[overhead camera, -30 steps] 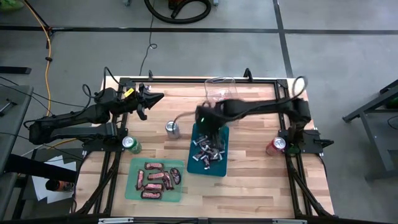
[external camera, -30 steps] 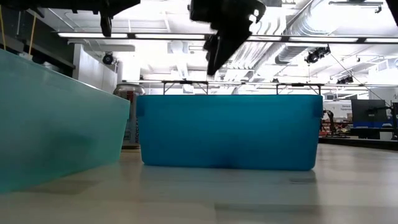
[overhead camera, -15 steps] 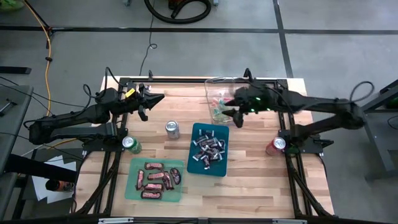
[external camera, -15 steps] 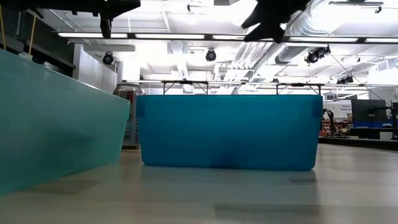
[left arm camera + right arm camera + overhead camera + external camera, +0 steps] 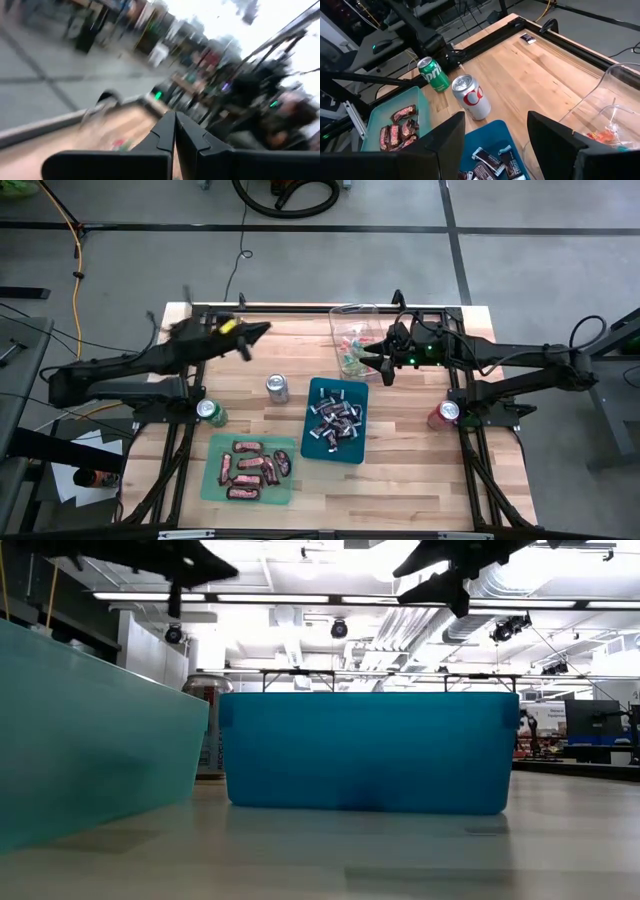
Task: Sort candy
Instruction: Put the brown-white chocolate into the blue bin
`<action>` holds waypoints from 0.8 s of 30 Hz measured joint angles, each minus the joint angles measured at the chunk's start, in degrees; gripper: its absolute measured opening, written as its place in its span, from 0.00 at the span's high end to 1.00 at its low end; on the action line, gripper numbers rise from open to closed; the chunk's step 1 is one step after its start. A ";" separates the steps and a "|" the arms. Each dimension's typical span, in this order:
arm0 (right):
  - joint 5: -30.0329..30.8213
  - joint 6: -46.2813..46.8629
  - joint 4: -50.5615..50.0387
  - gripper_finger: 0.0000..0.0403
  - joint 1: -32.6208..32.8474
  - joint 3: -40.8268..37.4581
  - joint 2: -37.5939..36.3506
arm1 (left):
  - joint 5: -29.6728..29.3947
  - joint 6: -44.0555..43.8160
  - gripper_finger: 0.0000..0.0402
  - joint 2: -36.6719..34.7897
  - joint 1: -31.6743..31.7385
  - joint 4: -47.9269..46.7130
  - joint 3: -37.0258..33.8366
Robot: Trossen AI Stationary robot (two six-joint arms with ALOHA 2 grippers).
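R gripper hovers above the table at the clear container, far-centre, just on its right rim side. Fingers part open, nothing between them; the R wrist view looks through the gap to bare wood and cans. L gripper up in the air over the far-left part of the table, fingers pressed together, empty, well apart from any candy; on the move.

Candy, where it sits:
- small bright pcs, red/green, loose in the bottom of the clear container.
- dark/silver wrapped pcs in the blue tray, centre.
- red-brown bars in the teal tray, near-left.
- one stray dark pc on the wood by the far frame rail, seen only in the R wrist view.

Non-task: silver can left of the blue tray, green can at L arm base, red can at R arm base.

Judgement: two kinds look sorted already; bright pcs still in the container, so R prob. about to reach in.

Risks:
- container walls tall + thin-looking; a wide gripper going in off-centre could clip the rim and tip or shove it, spilling pcs.
- bright pcs tiny, clustered; pinch could grab two or squirt one out sideways.
- clear wall makes depth hard to judge; fingers could jam on the bottom.
- can't see a third tray, so the drop spot is unclear; risk of mixing into the blue tray.
- silver can stands near the carry path to the trays; a low swing could knock it.
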 joint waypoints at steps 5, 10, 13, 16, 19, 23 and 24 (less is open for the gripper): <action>-0.01 -0.10 -0.10 0.48 0.00 0.02 0.00 | -2.93 1.77 1.00 13.89 4.59 -19.00 12.97; -0.03 0.14 -1.25 0.48 0.00 0.07 0.00 | -13.60 5.87 1.00 27.48 17.85 -43.18 24.73; -0.05 0.14 -2.98 0.48 0.00 0.09 0.01 | -15.04 -2.69 1.00 32.90 26.01 -47.83 24.08; -0.12 0.42 -4.69 0.48 0.00 0.09 0.02 | -15.21 -10.00 1.00 35.64 30.28 -46.05 19.11; -0.21 0.75 -5.99 0.48 0.00 0.09 0.02 | -15.36 -14.77 1.00 36.65 31.54 -38.98 12.91; -0.21 0.75 -6.61 0.48 0.00 0.09 0.02 | -19.06 -18.73 1.00 37.66 32.47 -33.35 7.12; -0.21 0.75 -6.61 0.48 0.00 0.09 0.02 | -20.38 -19.10 1.00 37.93 32.62 -31.80 6.51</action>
